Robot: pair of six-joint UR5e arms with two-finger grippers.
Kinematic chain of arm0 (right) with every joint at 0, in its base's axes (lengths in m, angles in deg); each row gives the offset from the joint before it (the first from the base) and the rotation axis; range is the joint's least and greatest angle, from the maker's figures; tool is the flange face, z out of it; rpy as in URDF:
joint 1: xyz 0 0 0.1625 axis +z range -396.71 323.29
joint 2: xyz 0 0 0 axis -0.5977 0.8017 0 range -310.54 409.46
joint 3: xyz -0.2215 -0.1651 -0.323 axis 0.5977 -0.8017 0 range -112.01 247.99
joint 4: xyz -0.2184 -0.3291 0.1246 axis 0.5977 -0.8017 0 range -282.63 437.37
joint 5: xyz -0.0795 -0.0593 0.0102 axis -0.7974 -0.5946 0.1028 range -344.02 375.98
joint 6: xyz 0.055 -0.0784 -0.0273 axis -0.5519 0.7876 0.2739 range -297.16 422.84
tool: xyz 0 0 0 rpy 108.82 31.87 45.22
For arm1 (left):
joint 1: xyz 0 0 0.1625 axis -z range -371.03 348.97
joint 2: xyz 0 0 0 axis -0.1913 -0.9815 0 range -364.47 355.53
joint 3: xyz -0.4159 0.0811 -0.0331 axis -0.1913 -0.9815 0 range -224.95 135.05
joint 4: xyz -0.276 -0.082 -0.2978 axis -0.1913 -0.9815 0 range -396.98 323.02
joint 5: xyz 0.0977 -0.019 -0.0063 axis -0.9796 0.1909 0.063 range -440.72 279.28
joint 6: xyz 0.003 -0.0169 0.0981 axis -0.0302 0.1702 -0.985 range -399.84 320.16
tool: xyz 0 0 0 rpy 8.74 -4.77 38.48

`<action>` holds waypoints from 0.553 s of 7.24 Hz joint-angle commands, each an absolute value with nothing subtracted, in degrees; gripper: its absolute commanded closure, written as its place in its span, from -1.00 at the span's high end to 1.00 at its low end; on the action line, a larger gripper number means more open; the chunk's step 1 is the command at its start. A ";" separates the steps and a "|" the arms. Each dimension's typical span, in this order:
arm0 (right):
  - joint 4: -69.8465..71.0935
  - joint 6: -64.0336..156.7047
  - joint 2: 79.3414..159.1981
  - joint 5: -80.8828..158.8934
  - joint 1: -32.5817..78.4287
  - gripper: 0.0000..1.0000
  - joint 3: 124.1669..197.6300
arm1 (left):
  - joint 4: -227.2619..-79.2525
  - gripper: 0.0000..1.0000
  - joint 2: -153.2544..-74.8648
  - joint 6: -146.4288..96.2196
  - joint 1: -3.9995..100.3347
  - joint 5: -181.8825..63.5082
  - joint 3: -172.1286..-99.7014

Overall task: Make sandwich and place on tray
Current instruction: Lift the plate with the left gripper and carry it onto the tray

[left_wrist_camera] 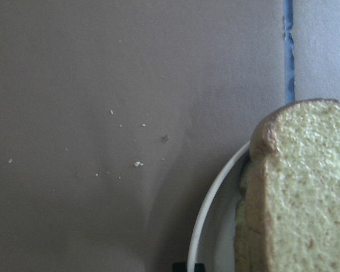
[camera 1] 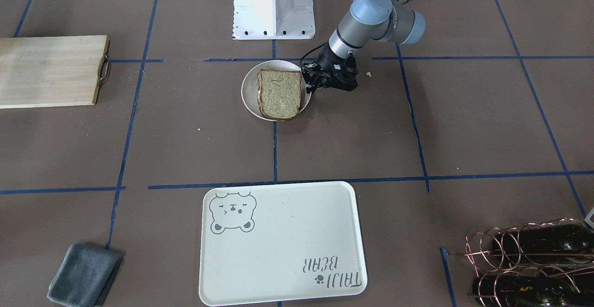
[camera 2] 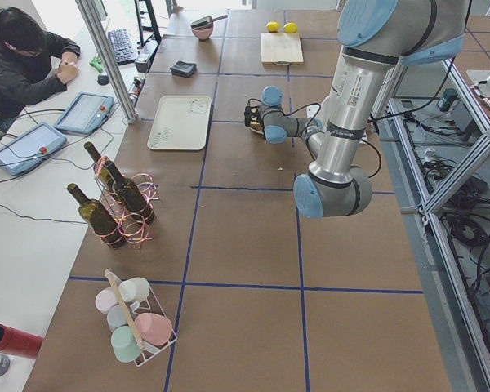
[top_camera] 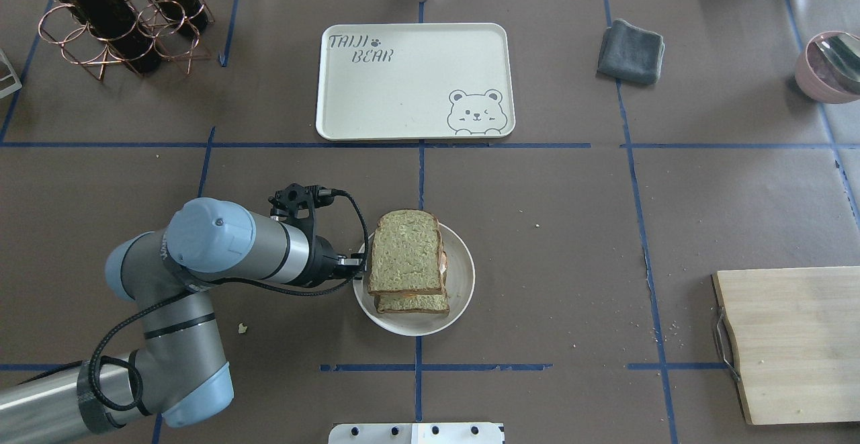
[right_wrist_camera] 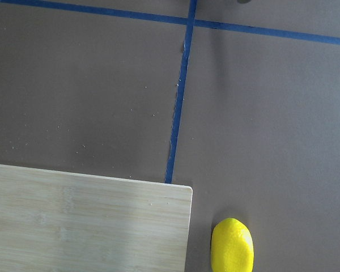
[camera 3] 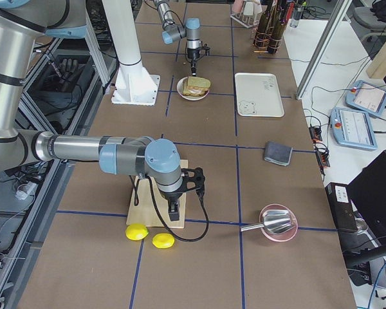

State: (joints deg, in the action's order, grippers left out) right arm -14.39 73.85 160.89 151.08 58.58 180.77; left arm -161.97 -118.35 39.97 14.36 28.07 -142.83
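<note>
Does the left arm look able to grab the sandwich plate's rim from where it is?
Yes. The left end effector sits right at the plate's rim on the arm's side, nothing between them, and the sandwich leaves that edge bare. It has closed on the rim.

You have matt brown paper over the table. The tray looks like smooth, satin plastic. On the robot's side of the tray, the sandwich bread is rough and porous, its plate smooth and glazed. To the tray's robot-right lie a soft grey cloth and a matt, pale wooden board; to its robot-left, a shiny copper wire rack with glossy dark glass bottles
</note>
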 commanded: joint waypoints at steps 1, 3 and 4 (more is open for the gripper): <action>-14.30 73.74 160.82 150.81 58.57 1.00 180.75 | -161.87 -1.00 -118.55 39.53 22.94 37.53 -142.68; -14.21 73.65 160.38 150.63 58.57 1.00 180.67 | -161.34 -1.00 -125.27 38.04 29.37 39.42 -135.97; -14.21 73.65 160.38 150.63 58.57 1.00 180.67 | -161.52 -1.00 -131.49 36.56 32.36 41.25 -128.34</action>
